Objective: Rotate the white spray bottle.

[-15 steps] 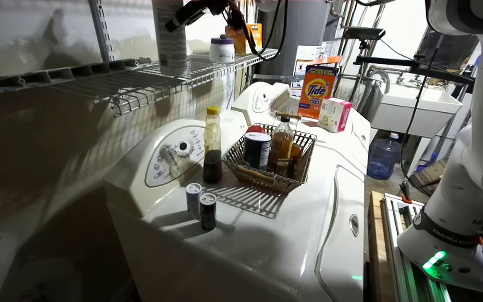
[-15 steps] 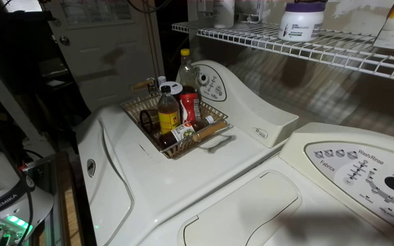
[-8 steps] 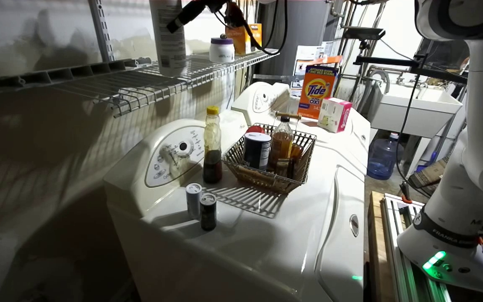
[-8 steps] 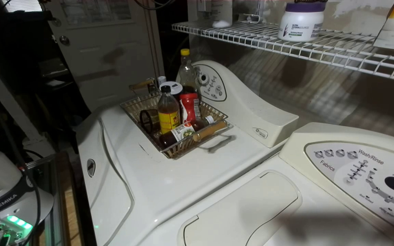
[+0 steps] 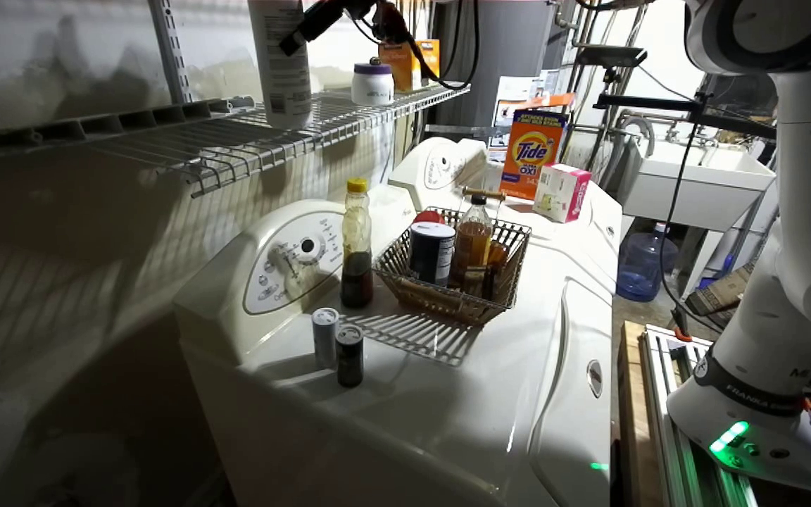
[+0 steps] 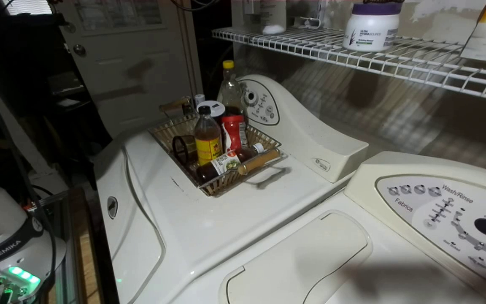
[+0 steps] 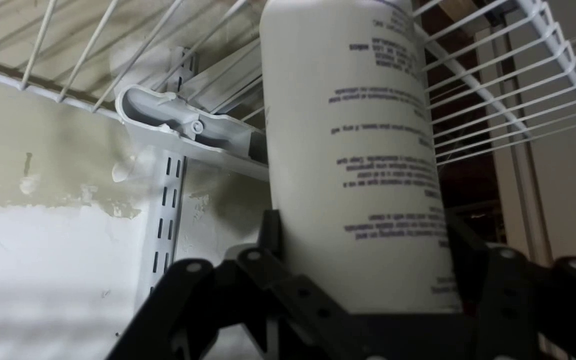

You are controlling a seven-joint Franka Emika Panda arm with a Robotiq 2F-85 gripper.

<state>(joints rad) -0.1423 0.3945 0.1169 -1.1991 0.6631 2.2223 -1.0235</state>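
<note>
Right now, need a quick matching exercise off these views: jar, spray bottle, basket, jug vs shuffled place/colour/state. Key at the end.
Things:
1. jar
2. spray bottle
3. basket
4. jug

Place, colour or state:
A. between the fingers
B. see-through blue
C. white, with a purple lid
D. loaded, on a white machine

Pairs: 1-C, 2-A, 3-D, 4-B

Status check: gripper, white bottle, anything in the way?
Black two-finger gripper: shut on white cylindrical bottle. Bottle on or just above white wire shelf, contact unclear. Possible obstacle: white round jar with purple lid, apart from bottle.
</note>
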